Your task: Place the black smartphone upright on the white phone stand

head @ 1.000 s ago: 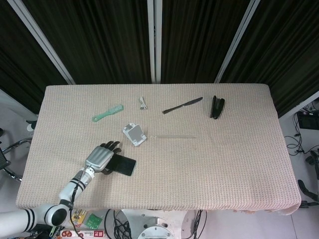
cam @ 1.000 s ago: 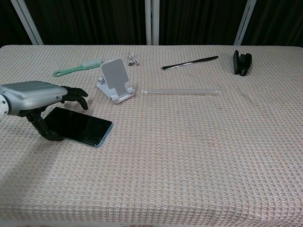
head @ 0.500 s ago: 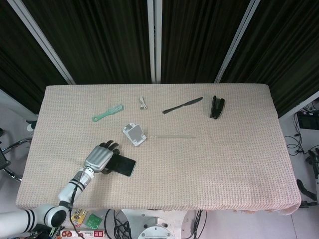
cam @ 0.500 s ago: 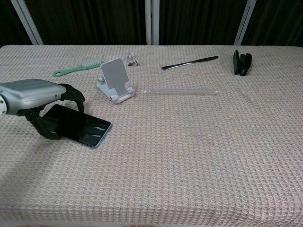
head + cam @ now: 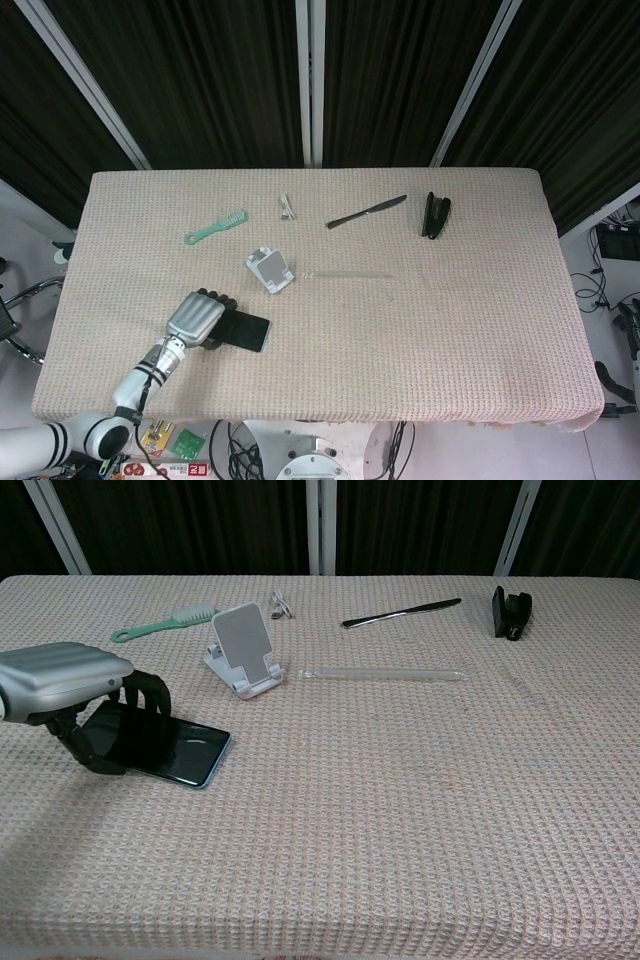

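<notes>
The black smartphone lies near the table's front left, its left end raised off the cloth. My left hand grips that left end, fingers curled over the top edge and thumb beneath. The white phone stand stands empty a little beyond and to the right of the phone. My right hand shows partly at the head view's right edge.
A green brush lies behind the stand to the left. A small metal clip, a table knife and a black stapler sit along the back. A clear rod lies right of the stand.
My left hand's fingers have curled round the phone's left end and tipped that end up off the cloth; hand and phone shifted slightly left.
</notes>
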Tool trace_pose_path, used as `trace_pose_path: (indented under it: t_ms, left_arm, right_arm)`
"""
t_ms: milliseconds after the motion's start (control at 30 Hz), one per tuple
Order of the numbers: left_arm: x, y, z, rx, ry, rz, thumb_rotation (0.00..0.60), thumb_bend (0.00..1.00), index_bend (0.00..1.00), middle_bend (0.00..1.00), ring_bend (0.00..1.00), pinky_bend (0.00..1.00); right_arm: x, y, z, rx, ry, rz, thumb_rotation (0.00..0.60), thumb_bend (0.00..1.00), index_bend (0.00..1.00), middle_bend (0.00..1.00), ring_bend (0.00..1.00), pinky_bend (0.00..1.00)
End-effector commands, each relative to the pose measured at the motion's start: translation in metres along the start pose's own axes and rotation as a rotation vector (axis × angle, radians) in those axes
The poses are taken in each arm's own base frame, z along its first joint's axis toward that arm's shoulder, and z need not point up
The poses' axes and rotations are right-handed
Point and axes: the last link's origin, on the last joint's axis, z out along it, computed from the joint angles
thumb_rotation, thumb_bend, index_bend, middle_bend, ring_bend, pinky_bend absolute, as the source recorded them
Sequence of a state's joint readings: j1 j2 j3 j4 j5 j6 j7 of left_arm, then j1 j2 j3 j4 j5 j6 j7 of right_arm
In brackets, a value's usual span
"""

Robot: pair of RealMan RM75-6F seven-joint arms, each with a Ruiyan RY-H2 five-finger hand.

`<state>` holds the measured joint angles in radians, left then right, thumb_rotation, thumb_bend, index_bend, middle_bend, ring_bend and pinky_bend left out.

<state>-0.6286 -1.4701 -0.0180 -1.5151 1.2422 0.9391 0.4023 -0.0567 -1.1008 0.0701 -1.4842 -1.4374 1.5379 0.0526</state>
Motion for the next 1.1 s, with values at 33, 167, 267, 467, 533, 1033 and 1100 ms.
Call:
trace_pose_path:
  t_ms: [33, 167, 267, 467, 533, 1033, 1100]
  left_arm:
    - [0.0, -0.002, -0.002, -0.011, 0.012, 0.005, 0.6, 0.38, 0.5, 0.53, 0.39, 0.47]
    - [0.003, -0.003, -0.004, -0.032, 0.035, 0.001, 0.6, 0.39, 0.51, 0.54, 0.41, 0.48]
    - [0.01, -0.008, -0.009, -0.042, 0.062, 0.013, 0.6, 0.4, 0.52, 0.55, 0.43, 0.48]
    - [0.048, -0.021, -0.019, -0.027, 0.143, 0.191, 0.6, 0.4, 0.52, 0.56, 0.44, 0.48]
    - [0.068, -0.023, -0.021, -0.017, 0.187, 0.254, 0.6, 0.4, 0.52, 0.56, 0.44, 0.48]
    - [0.169, 0.016, 0.0, -0.059, 0.223, 0.842, 0.6, 0.43, 0.52, 0.56, 0.44, 0.46]
    - [0.171, 0.027, 0.007, -0.062, 0.208, 0.904, 0.6, 0.42, 0.51, 0.56, 0.44, 0.43]
  right_arm:
    - [0.0, 0.0, 0.0, 0.001, -0.002, 0.0, 0.6, 0.19, 0.0, 0.0, 0.0, 0.0]
    - [-0.001, 0.0, -0.001, 0.001, -0.003, 0.0, 0.6, 0.19, 0.0, 0.0, 0.0, 0.0]
    - [0.0, 0.0, -0.001, 0.0, 0.0, 0.0, 0.6, 0.2, 0.0, 0.0, 0.0, 0.0]
    - [0.005, 0.002, -0.001, -0.006, 0.019, -0.005, 0.6, 0.19, 0.0, 0.0, 0.0, 0.0]
    - [0.008, 0.002, -0.002, -0.007, 0.028, -0.003, 0.6, 0.2, 0.0, 0.0, 0.0, 0.0]
    - [0.016, 0.003, -0.007, -0.02, 0.085, 0.011, 0.6, 0.2, 0.0, 0.0, 0.0, 0.0]
    - [0.016, 0.002, -0.007, -0.015, 0.089, 0.02, 0.6, 0.2, 0.0, 0.0, 0.0, 0.0]
